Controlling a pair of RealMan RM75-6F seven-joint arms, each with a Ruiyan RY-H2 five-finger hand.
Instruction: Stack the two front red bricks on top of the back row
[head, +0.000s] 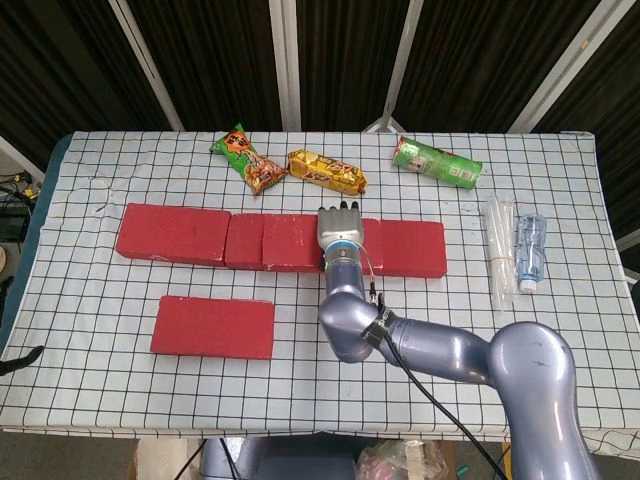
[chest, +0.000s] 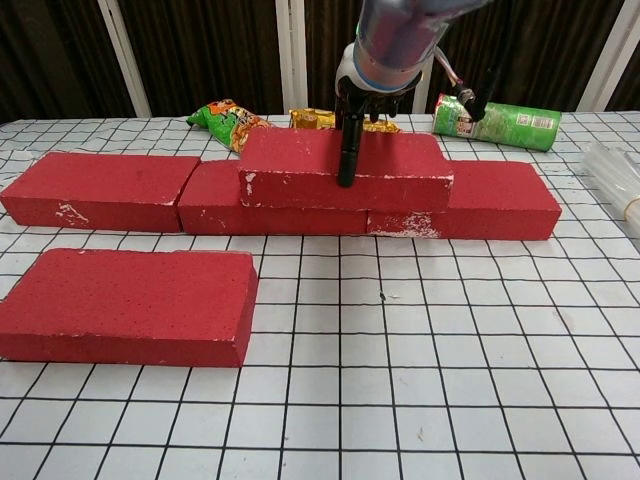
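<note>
Right hand grasping the lifted red brick over the back row; release pending.

Fingers (chest: 347, 150) of the right hand (head: 339, 229) clamp the lifted red brick (chest: 345, 170), which sits across the middle and right back-row bricks; whether it rests fully or hangs just above cannot be told. Left hand barely visible at the left edge. Risk, as judged: letting go off-level or skewed could leave it overhanging the row's front edge, or drag it on withdrawal. Count: five red bricks, three in the back row (head: 172, 233), one in the right hand, one front red brick (chest: 125, 305) near the worktop (head: 100, 330) front-left; two snack packets (head: 327, 171), one chip canister (head: 436, 162), one water bottle (head: 529, 251).
</note>
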